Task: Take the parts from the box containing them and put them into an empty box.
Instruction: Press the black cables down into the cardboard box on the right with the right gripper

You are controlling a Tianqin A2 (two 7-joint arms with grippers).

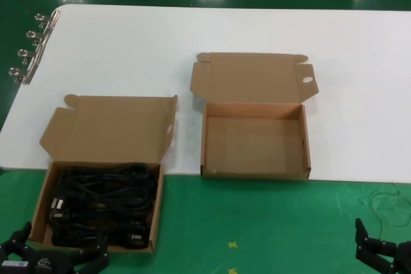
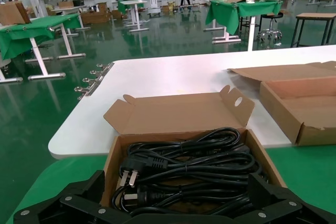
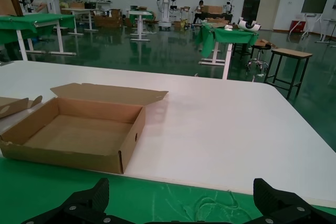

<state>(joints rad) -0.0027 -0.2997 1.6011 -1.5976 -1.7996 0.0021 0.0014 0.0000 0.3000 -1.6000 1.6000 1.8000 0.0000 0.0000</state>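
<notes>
The box with the parts (image 1: 41, 205) sits front left, its lid open with a splayed left flap. Several black coiled power cords (image 1: 103, 200) with plugs fill it; they also show in the left wrist view (image 2: 194, 169). The empty box (image 1: 255, 170) stands to the right, its lid ear pierced by an oval hole (image 1: 307, 79); it also shows in the right wrist view (image 3: 79, 132). My left gripper (image 1: 56, 255) is open at the near edge of the full box, fingertips (image 2: 89, 184) apart. My right gripper (image 1: 385, 251) is open and empty, low at the front right.
A white table (image 1: 359, 62) lies behind a green mat (image 1: 257, 222). Several metal binder clips (image 1: 29, 52) are clipped along the table's far left edge. A clear film or string scrap (image 1: 385, 200) lies on the mat near the right gripper.
</notes>
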